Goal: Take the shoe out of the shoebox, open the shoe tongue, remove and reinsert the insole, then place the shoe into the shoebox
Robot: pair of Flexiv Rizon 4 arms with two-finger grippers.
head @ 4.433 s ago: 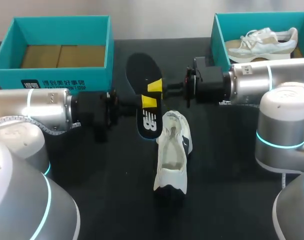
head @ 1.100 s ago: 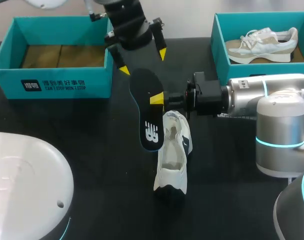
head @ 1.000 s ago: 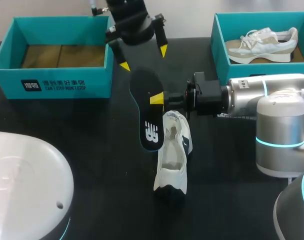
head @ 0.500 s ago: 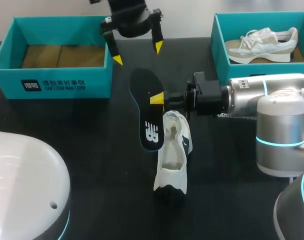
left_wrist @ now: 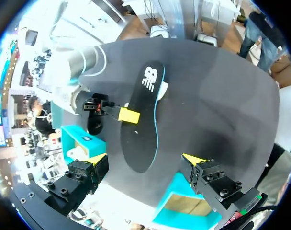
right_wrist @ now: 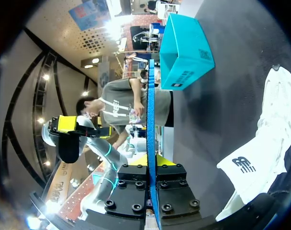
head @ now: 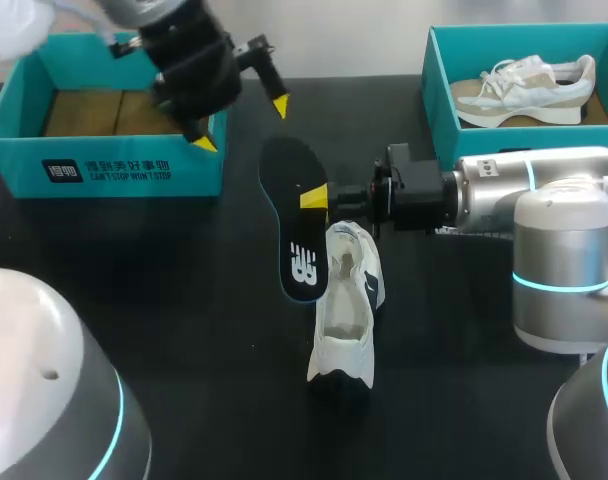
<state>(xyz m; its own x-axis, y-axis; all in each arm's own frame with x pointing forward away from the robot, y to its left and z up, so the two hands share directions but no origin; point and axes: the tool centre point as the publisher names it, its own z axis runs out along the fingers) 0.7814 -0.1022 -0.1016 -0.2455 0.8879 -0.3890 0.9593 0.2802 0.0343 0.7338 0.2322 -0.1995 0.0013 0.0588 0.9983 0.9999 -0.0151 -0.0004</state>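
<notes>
Two steps look done: white mesh shoe (head: 346, 305) lies mid-table, out of the teal cardboard shoebox (head: 104, 170); black teal-edged insole (head: 296, 215) is out, pinched by right gripper (head: 317, 197) just left of the shoe. Empty left gripper (head: 242, 125) hangs spread, far left. Remaining: reinsert insole, rebox shoe.

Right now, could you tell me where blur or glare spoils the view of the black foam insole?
Head view: black foam insole sharp; only the left arm is motion-smeared. Left wrist view: insole clear, background overexposed. Right wrist view: insole edge-on, strong glare overhead.
</notes>
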